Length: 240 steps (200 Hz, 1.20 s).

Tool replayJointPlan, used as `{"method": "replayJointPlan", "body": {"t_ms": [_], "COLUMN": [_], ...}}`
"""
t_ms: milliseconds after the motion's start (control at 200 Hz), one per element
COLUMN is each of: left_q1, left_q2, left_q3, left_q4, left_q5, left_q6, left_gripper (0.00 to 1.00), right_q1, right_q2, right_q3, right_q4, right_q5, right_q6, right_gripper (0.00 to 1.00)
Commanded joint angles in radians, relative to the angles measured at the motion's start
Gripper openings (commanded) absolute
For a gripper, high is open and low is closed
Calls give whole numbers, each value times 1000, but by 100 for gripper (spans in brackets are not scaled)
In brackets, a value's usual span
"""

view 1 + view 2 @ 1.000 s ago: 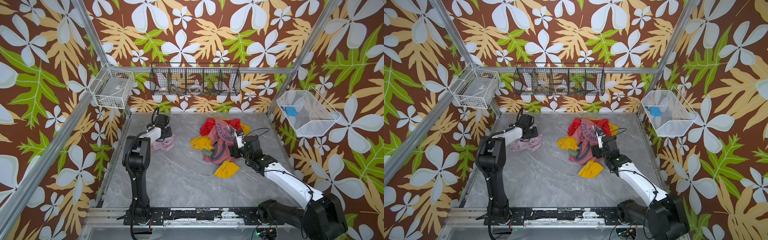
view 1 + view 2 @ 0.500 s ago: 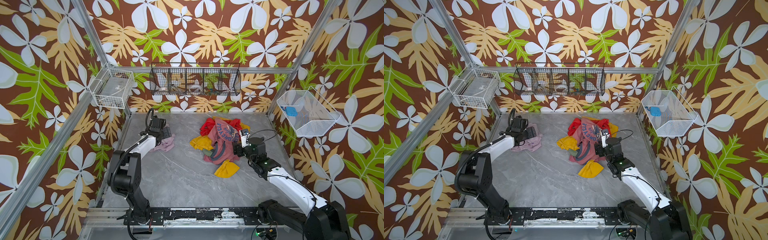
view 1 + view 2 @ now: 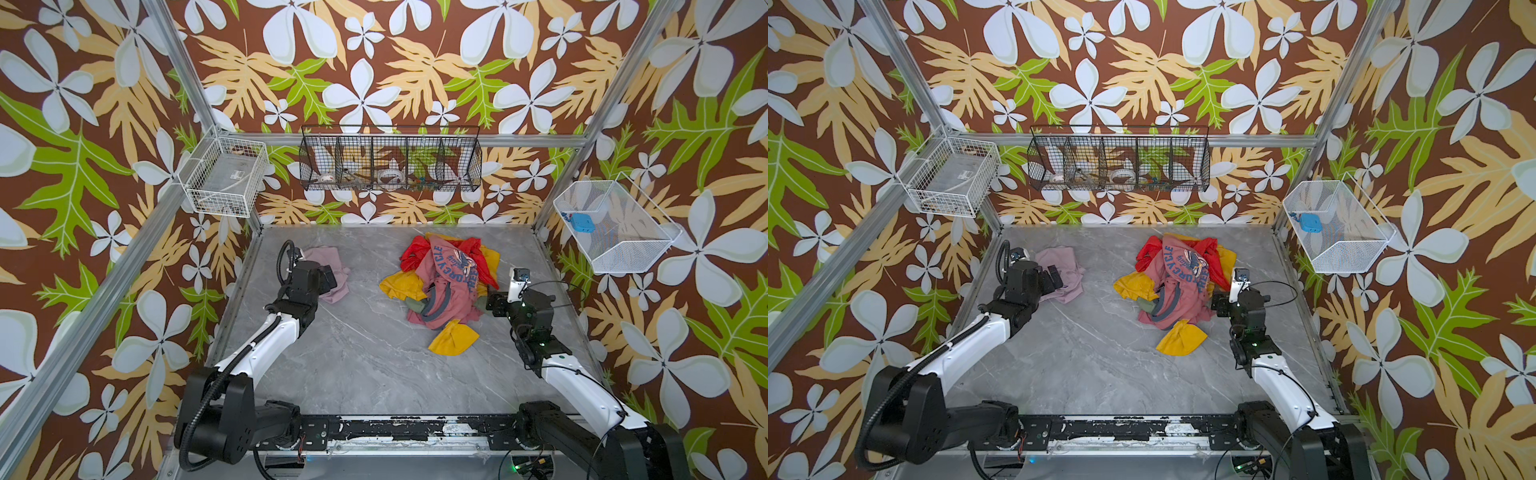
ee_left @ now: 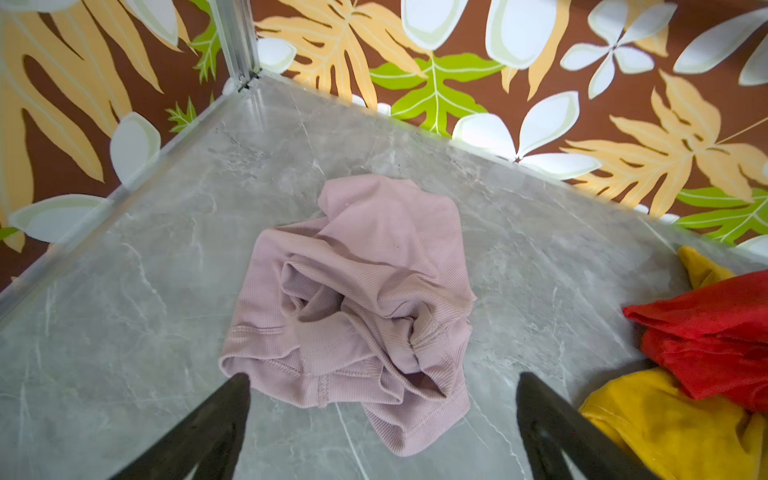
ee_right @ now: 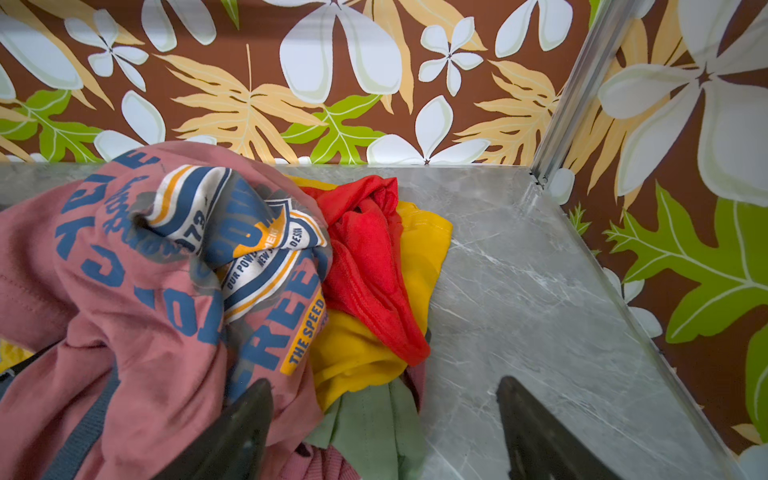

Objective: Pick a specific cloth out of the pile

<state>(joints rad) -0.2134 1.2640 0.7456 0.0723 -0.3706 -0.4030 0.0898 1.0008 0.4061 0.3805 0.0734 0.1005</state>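
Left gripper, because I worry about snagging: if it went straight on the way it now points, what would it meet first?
Most likely the lilac-pink cloth, crumpled on the table directly ahead of the open left gripper in the left wrist view; how near it is I cannot tell.

You'll find the cloth (image 3: 323, 255) crumpled alone on the desk (image 3: 365, 365), back left and well apart from the pile (image 3: 444, 282) — the left gripper (image 3: 330, 279) hangs over its near edge. The right gripper (image 3: 491, 305) is just beside the pile's right flank.
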Motion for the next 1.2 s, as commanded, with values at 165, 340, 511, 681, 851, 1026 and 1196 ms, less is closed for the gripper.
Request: {"method": "replayJointPlan", "body": {"t_ms": [165,340,511,681,851,1026,1196], "left_q1": [-2,-2,-2,-3,-3,-2,0], "left_q2": [-199,-294,-275,-288,-267,-245,-176], "left_q3": [-173,-260,-262,-326,-345,-421,-446], "left_q4": [189,250,265,391,428,604,686], "left_q5": [-65,-141,-180,-211,-236,-240,-184], "left_q6": [16,41,87,83,128,223,294], "left_gripper": [100,100,100,100,100,100,100], "right_q1": [-22,-31,-53,-65,-65,-65,-66], "right_q2": [9,74,168,170,264,419,474], "right_q3": [-96,-197,-196,-216,-261,-237,-180], "right_q4": [256,488,575,604,712,802,762], "right_q5": [23,109,88,35,-4,0,-27], "right_q6": [3,-15,-41,-49,-53,-62,-70], "right_gripper": [85,85,81,80,80,80,95]}}
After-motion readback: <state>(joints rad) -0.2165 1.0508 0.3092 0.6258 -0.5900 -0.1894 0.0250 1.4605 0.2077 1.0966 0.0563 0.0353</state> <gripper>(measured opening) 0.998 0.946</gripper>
